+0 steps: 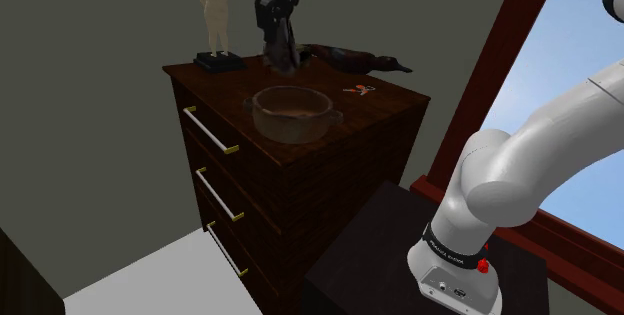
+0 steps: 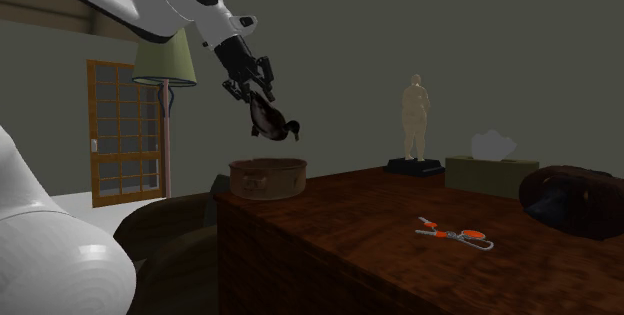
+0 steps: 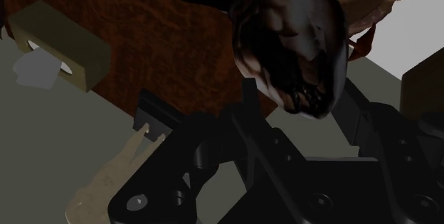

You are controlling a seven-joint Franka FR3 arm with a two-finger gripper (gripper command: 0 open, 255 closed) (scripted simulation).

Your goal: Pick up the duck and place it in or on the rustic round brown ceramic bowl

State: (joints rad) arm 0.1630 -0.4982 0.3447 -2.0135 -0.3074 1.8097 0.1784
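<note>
Second exterior view: the black gripper (image 2: pixel 258 101) is clamped on the duck (image 2: pixel 270 121), a small dark brown bird that hangs tilted in the air with its head and bill lowest. The duck is clear of the dresser (image 1: pixel 392 105) and higher than the round brown bowl (image 2: pixel 267 178), roughly over the side of the bowl's rim nearer the statue (image 2: pixel 415 118). In the wrist view the duck (image 3: pixel 292 45) sits right at the fingers, with the dark wood top beyond it. The shoulder view shows the bowl (image 1: pixel 293 113), which has two small lug handles, standing near the dresser's front edge above the drawers. The pale statue (image 1: pixel 213 18) stands on its black base at the dresser's far corner on that view's left. A larger dark bird-shaped figure (image 1: pixel 356 59) lies along the back edge, and orange-handled scissors (image 1: pixel 361 89) lie between it and the bowl. A tissue box (image 2: pixel 490 173) sits just beside the statue. The white arm (image 1: pixel 540 153) rises from the shoulder view's lower right. A floor lamp (image 2: pixel 165 63) stands behind the gripper in the second exterior view.
</note>
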